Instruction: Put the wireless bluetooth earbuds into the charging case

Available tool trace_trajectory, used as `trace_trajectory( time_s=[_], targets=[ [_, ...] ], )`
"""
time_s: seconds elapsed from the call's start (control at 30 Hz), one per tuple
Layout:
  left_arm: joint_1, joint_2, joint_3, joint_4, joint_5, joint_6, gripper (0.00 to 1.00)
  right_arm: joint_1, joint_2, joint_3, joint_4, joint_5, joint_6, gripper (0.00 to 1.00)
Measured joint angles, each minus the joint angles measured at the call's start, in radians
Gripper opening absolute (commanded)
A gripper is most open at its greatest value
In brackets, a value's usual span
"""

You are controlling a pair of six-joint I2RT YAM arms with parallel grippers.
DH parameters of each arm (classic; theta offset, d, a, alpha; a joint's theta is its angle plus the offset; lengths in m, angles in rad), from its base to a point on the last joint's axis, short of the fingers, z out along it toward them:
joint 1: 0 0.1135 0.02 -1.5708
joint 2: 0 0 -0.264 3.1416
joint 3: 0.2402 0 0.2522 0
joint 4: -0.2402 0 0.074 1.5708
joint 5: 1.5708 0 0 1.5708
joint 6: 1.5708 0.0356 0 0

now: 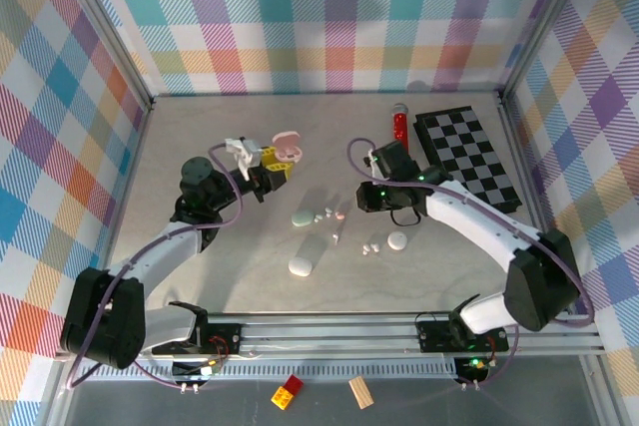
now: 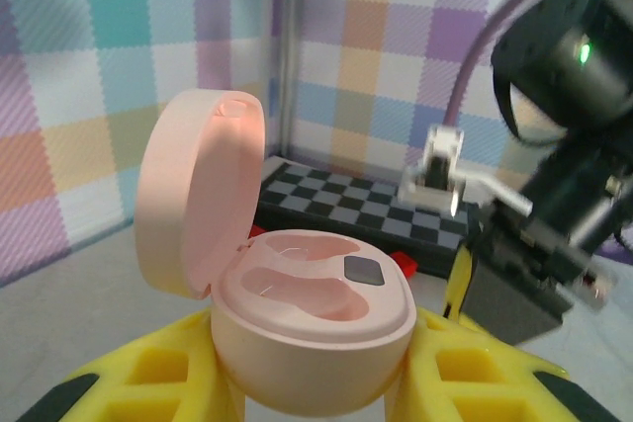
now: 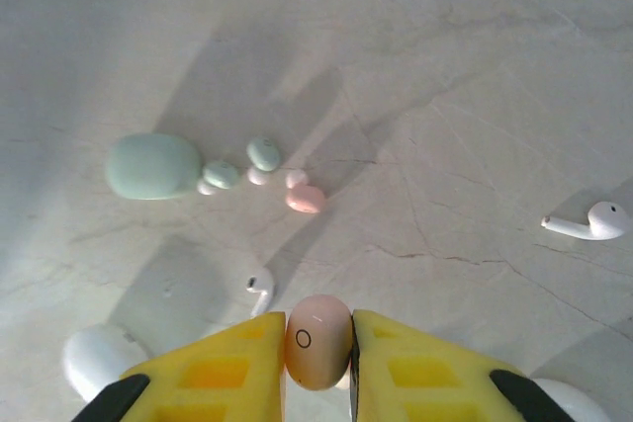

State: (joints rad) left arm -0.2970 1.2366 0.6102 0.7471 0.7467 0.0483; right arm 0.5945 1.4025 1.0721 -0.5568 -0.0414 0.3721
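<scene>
My left gripper (image 2: 316, 387) is shut on the base of a pink charging case (image 2: 316, 328), held up with its lid (image 2: 198, 200) swung open. Both wells inside are bare. In the top view the case (image 1: 288, 145) hangs left of centre. My right gripper (image 3: 318, 343) is shut on a pink earbud (image 3: 318, 339), raised above the table. Below it lie another pink earbud (image 3: 306, 199), two pale green earbuds (image 3: 263, 153) and white stemmed earbuds (image 3: 260, 289). In the left wrist view the right gripper's black body (image 2: 554, 205) hangs close to the right of the case.
A pale green closed case (image 1: 303, 216) and a white case (image 1: 304, 264) lie mid-table, and a small round white case (image 1: 397, 240) to their right. A checkerboard (image 1: 467, 155) and a red bottle (image 1: 399, 125) sit at the back right. Plaid walls enclose the table.
</scene>
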Motion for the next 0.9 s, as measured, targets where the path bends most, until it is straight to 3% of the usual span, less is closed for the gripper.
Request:
trace_trajectory(
  time_s=[0.37,0.9],
  targets=[
    [-0.119,0.139,0.065,0.03,0.011,0.052,0.32,-0.073,-0.144,0.04,0.006,-0.238,-0.077,0.2],
    [-0.229,0.202,0.108,0.033,0.081,0.054,0.32,-0.138,-0.154,0.088,0.119,-0.533,-0.073,0.21]
  ],
)
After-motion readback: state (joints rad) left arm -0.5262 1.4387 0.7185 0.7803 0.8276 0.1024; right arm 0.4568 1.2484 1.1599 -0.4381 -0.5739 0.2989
